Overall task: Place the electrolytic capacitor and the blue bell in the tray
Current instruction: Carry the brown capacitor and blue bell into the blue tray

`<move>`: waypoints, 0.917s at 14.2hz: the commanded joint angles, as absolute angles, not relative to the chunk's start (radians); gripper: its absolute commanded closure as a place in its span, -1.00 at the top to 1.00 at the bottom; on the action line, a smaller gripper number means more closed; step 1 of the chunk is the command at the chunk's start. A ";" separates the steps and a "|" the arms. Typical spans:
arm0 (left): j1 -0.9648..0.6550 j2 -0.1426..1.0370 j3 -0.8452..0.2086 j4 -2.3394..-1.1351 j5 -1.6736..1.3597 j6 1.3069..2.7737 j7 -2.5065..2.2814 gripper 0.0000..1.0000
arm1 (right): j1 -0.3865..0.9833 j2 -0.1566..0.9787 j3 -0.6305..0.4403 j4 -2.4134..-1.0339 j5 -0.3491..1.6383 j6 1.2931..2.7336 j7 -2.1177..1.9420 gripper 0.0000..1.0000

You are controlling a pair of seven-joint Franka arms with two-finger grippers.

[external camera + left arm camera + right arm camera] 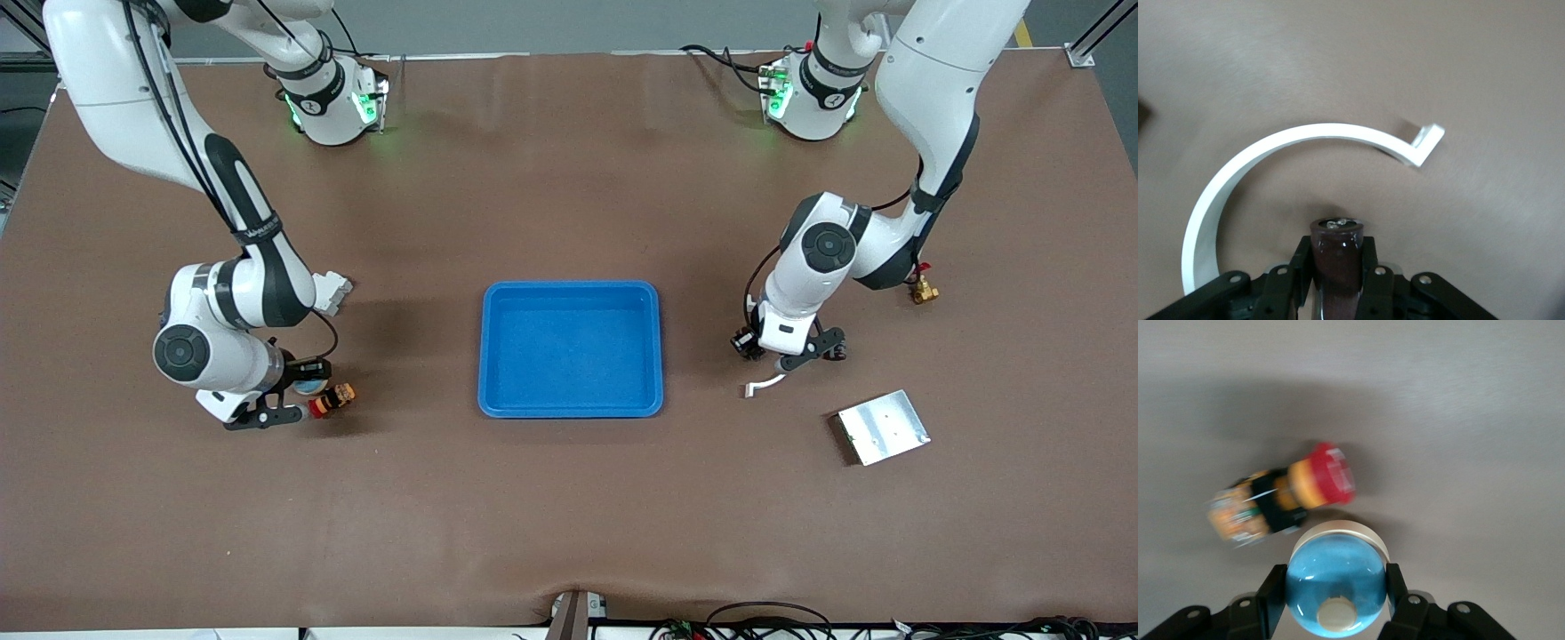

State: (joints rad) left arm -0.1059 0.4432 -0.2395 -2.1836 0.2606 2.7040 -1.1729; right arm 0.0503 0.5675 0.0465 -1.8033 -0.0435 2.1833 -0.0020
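Currently you have both items gripped low at the bench, ready to lift: left gripper [1336, 267], toward the left arm's end, fingers clamped on the capacitor [1336, 257] beside a white clip [1258, 153]; right gripper [1336, 593], toward the right arm's end, fingers closed on the bell [1336, 580] beside a red-capped switch [1281, 497]. Tray [571, 407] sits empty between them. No legible writing on either item.
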 commanded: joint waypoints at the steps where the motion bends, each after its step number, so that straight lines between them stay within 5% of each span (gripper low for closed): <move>1: -0.129 0.390 -0.282 -2.129 0.281 2.581 -1.462 -1.00 | 0.060 0.502 0.110 -1.781 -0.048 2.082 0.107 -0.92; 5: -0.146 0.390 -0.339 -2.027 0.275 2.435 -1.751 -1.00 | 0.132 0.497 0.205 -1.753 -0.048 2.071 0.366 -1.00; 13: -0.253 0.492 -0.379 -1.901 0.281 2.434 -2.459 -1.00 | 0.376 0.558 0.204 -1.703 0.011 2.154 0.675 -1.00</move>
State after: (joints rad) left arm -0.2167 0.4346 -0.3789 -1.9789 0.2629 2.4501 -2.3367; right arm 0.3379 0.5178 0.2121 -1.7329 -0.0015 2.1461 0.6315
